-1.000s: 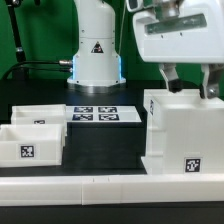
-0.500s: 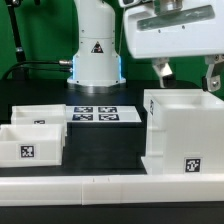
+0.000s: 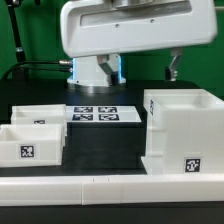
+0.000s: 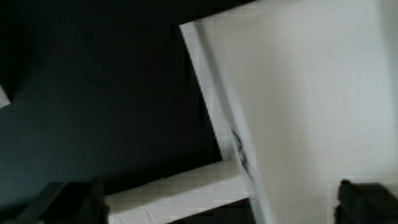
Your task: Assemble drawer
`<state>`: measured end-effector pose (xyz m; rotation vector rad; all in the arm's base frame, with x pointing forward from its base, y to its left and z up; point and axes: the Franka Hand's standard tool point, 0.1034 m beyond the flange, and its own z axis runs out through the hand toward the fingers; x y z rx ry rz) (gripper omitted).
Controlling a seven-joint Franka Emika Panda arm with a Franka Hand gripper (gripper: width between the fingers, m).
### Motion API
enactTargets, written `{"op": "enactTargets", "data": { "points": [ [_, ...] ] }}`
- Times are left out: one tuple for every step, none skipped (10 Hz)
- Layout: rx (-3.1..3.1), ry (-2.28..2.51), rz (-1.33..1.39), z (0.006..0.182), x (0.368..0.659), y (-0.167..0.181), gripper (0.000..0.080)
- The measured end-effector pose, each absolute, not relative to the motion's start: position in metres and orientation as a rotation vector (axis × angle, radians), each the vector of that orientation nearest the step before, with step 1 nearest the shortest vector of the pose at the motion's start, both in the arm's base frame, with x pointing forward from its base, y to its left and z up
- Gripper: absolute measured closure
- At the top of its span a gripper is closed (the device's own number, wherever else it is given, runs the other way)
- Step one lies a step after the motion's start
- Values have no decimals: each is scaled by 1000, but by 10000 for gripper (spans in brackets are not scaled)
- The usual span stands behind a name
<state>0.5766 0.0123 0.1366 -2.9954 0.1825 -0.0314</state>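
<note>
The drawer's big hollow white housing (image 3: 182, 130) stands on the dark table at the exterior view's right, with a square tag on its front. Two small white trays (image 3: 40, 122) (image 3: 28, 148) sit one behind the other at the exterior view's left. My gripper (image 3: 138, 66) hangs high above the table, over the left edge of the housing's top rim. It is open and empty. In the wrist view the housing's white wall (image 4: 302, 90) fills one side, and my gripper (image 4: 217, 203) shows two dark fingertips (image 4: 71, 202) spread wide with nothing between them.
The marker board (image 3: 95, 113) lies flat between the trays and the housing. A long low white rail (image 3: 110, 190) runs along the table's front edge. The arm's base (image 3: 97, 68) stands behind the marker board.
My gripper has risen from the housing's top rim and swung toward the exterior view's left, its body now filling the top of the view. The housing and trays have not moved.
</note>
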Motion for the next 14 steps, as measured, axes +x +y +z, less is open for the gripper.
{"op": "enactTargets", "data": {
  "points": [
    [-2994, 91, -42, 131, 570, -1, 150],
    [-3007, -7, -44, 131, 570, -3, 150],
    [-3006, -93, -49, 131, 570, -1, 150],
    [-3007, -92, -48, 130, 570, -2, 150],
    [-3008, -92, -46, 130, 570, -2, 150],
    [-3034, -125, -25, 126, 564, -7, 150],
    [-3057, -138, -26, 118, 555, -15, 150],
    [-3077, -150, -37, 110, 545, -20, 150],
    [-3082, -145, -29, 102, 536, -24, 150],
    [-3089, -121, -24, 95, 530, -32, 150],
    [-3099, -89, -29, 87, 526, -39, 150],
    [-3109, -69, -38, 78, 524, -48, 150],
    [-3113, -64, -48, 71, 522, -55, 150],
    [-3112, -64, -45, 71, 522, -54, 150]
  ]
}}
